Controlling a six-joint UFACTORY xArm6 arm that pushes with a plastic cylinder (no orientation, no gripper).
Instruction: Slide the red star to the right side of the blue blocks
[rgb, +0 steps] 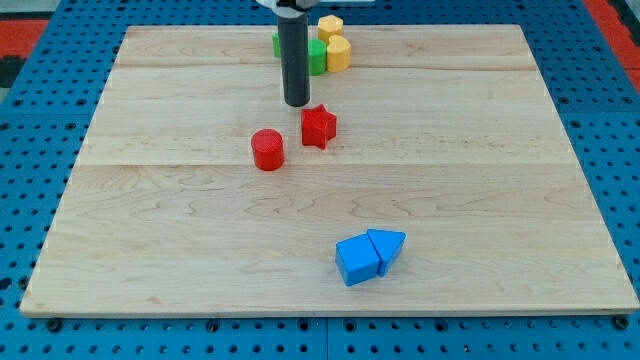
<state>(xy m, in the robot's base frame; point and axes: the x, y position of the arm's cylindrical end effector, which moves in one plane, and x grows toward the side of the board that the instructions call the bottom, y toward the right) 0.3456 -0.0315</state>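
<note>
The red star (318, 126) lies on the wooden board (480, 160), a little above the middle. My tip (297, 103) stands just above and to the left of the star, close to it. Two blue blocks sit together near the view's bottom: a blue cube (357, 260) and a blue triangular block (388, 246) touching its right side. They are well below and slightly right of the star.
A red cylinder (268, 150) stands left of and slightly below the star. At the board's top edge a cluster holds two green blocks (316, 56) and two yellow blocks (338, 52), (331, 26), partly hidden behind the rod.
</note>
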